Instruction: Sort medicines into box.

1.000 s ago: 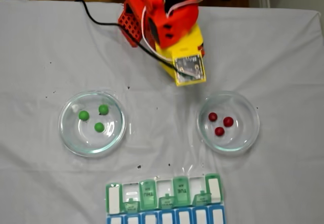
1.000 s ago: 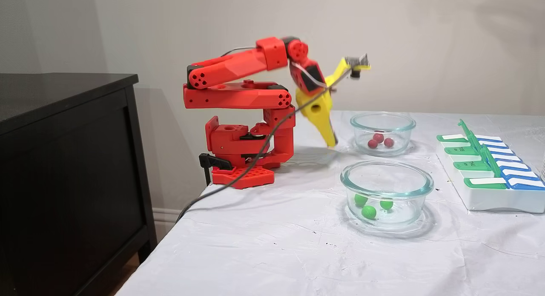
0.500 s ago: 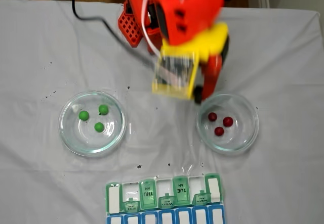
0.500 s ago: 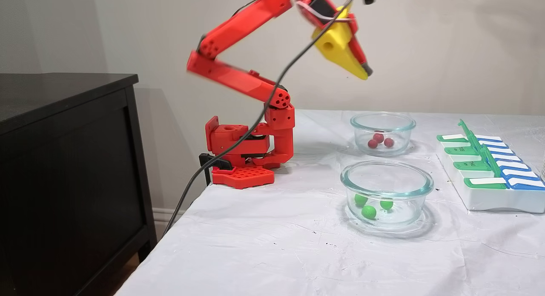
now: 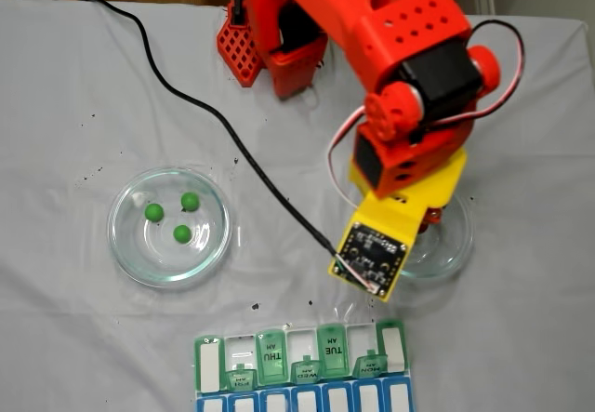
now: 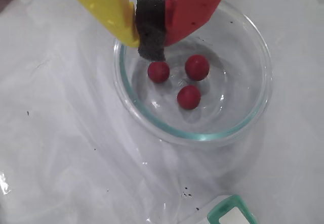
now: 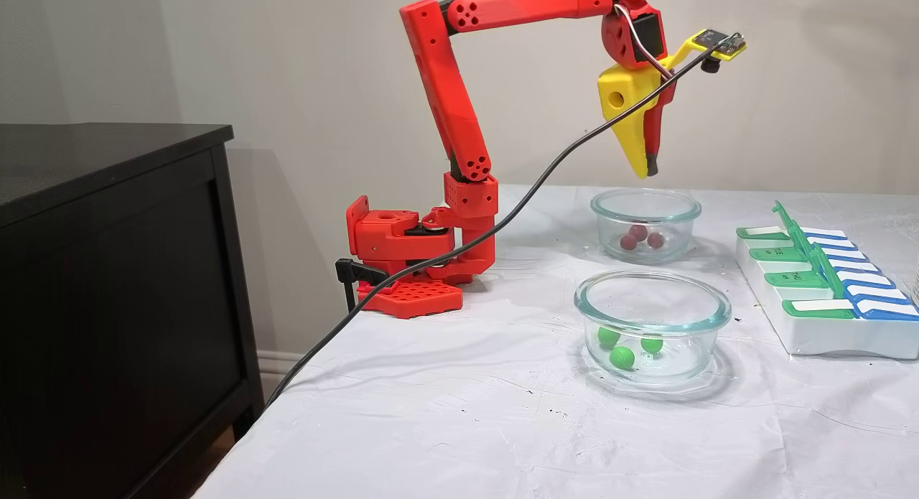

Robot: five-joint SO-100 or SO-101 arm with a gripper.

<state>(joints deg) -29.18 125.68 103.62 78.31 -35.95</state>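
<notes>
3 red medicines (image 6: 180, 77) in a glass dish (image 6: 253, 118), directly beneath the empty, pinched-together end effector (image 6: 151, 44)

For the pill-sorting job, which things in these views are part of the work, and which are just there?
Part of the job:
- three red balls in the far glass dish
- three green balls in the other glass dish
- pill organizer
- gripper, shut and empty, above the red balls' dish

Just there:
- black cabinet
- black cable
- white table cover
</notes>
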